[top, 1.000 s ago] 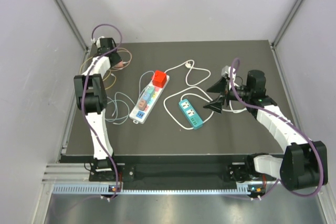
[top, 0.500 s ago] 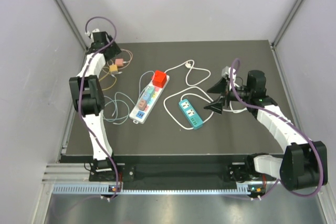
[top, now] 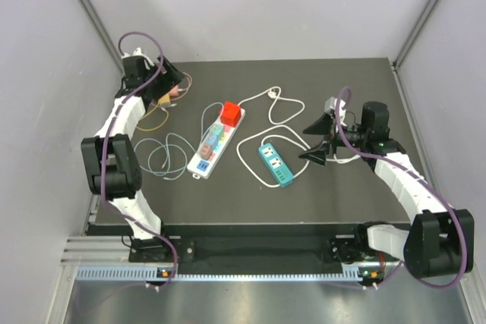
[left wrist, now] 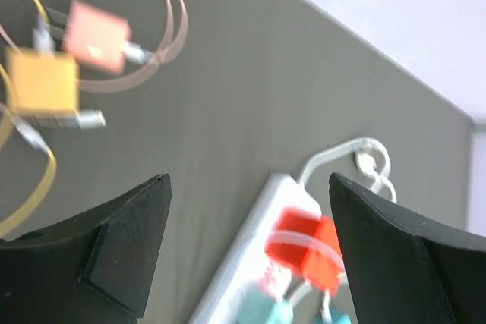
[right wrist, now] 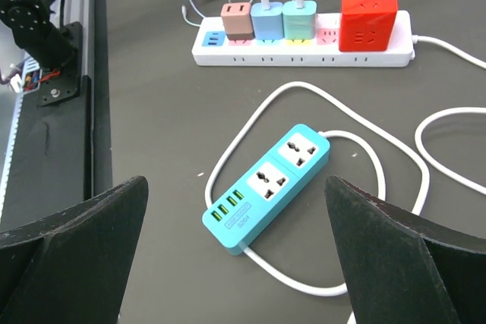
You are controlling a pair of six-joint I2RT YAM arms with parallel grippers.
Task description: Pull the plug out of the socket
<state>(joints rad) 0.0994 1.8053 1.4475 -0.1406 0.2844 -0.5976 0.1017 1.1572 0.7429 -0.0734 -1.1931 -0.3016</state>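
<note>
The light is soft and even, and from above it seems to come from overhead. The pale walls look bright. The dark table looks dull, with no shiny spots, and I see only faint shadows on it. That top view is fairly sharp. My left wrist view is smeared: the pink block, the yellow block and the red plug all have fuzzy edges. The left fingers are just dark shapes. My right wrist view is clear. There the blue strip and the white strip look crisp, while the right fingers are dark and a bit soft.
</note>
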